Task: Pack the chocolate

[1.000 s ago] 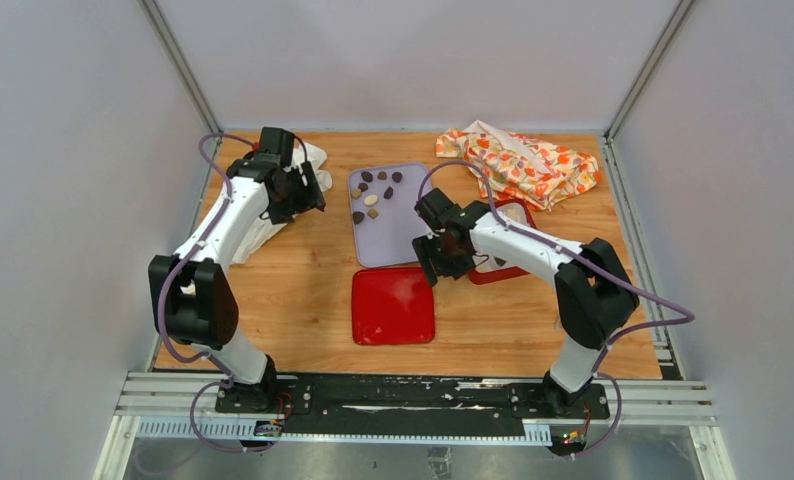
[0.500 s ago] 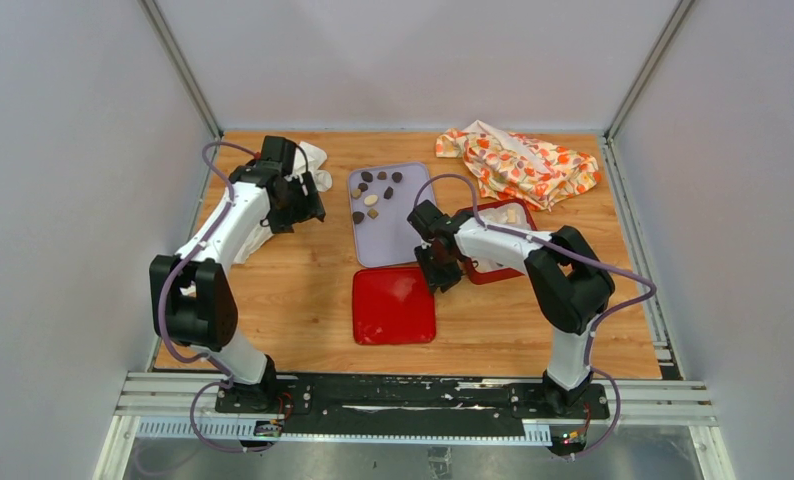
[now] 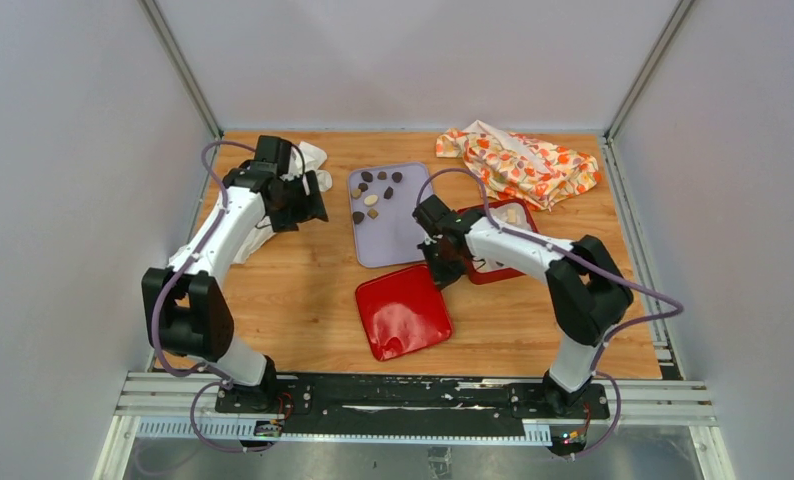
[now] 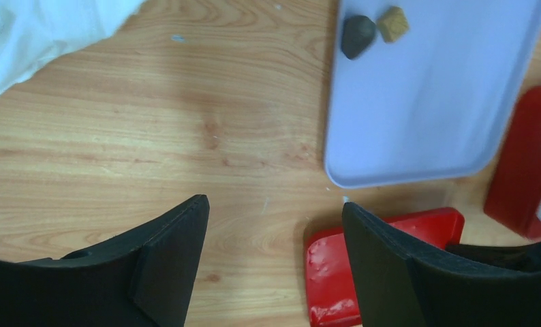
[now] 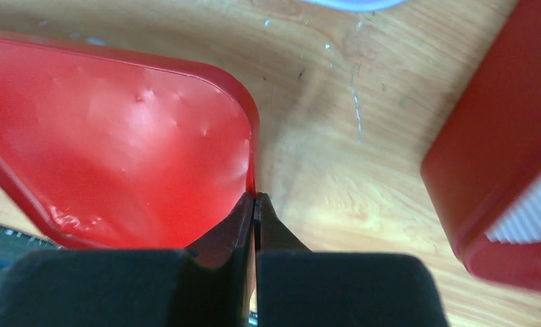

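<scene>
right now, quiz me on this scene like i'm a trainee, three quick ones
1. True or false: the left gripper is open and empty.
2. The right gripper is: A open, B shut on the lid, C out of view.
3. Fill in: most chocolates lie on the ___.

Key: 1 true. 2 B. 3 tray.

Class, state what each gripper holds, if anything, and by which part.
The right gripper pinches the red lid by its rim near a corner. The left gripper is open, holding nothing.
</scene>
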Robot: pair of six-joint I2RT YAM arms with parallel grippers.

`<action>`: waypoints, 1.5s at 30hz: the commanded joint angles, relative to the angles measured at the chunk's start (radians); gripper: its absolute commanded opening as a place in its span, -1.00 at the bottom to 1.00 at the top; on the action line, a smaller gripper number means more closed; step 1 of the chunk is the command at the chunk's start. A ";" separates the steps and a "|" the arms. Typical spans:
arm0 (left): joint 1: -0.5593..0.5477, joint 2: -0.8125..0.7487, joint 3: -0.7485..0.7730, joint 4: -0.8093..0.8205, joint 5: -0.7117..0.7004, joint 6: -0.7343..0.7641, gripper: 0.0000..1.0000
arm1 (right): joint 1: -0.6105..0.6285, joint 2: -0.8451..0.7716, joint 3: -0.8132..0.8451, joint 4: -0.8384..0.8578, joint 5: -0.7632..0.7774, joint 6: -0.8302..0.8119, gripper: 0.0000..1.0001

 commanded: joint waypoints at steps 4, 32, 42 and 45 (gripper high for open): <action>-0.032 -0.118 -0.061 0.011 0.358 0.096 0.54 | -0.017 -0.231 -0.002 -0.115 0.013 -0.061 -1.00; -0.311 -0.129 -0.164 0.301 0.735 -0.039 0.57 | -0.348 -0.346 0.069 -0.033 -0.416 0.021 -1.00; -0.311 -0.089 -0.141 0.374 0.728 -0.099 -0.02 | -0.355 -0.334 0.053 -0.012 -0.444 0.043 -1.00; -0.311 -0.083 -0.147 0.396 0.726 -0.128 -0.15 | -0.360 -0.328 0.050 -0.006 -0.459 0.046 -1.00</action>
